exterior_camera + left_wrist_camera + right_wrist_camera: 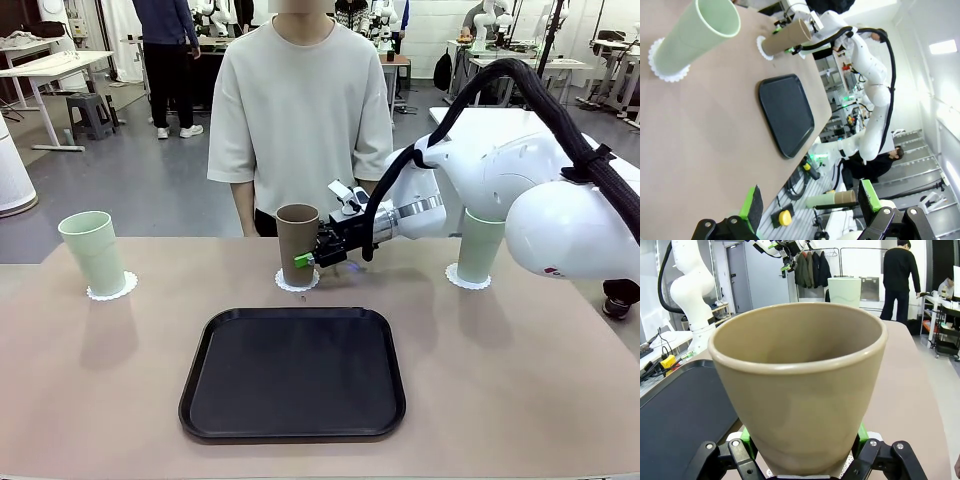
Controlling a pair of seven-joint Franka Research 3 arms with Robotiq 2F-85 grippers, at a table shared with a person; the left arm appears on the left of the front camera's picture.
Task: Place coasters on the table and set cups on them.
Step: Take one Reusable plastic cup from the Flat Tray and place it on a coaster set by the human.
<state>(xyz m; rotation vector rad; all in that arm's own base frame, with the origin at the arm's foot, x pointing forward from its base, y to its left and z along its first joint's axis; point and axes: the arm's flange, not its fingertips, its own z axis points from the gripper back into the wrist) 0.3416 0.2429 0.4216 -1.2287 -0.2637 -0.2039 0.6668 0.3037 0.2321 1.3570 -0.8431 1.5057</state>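
The brown cup (297,243) stands upright on a coaster (297,283) at the table's (500,380) far middle. My right gripper (312,257) reaches in from the right and is shut on its lower part. In the right wrist view the cup (800,390) fills the gap between the green pads (746,436), with the coaster's edge (846,469) under it. One mint cup (93,252) stands on a coaster (111,288) at far left, another (480,245) on a coaster (467,279) at far right. My left gripper (810,202) is open, high above the table, holding nothing.
A black tray (292,372) lies bare in the table's near middle. A person stands just behind the far edge, arms down. In the left wrist view the left mint cup (697,35) is close and the brown cup (785,37) farther off.
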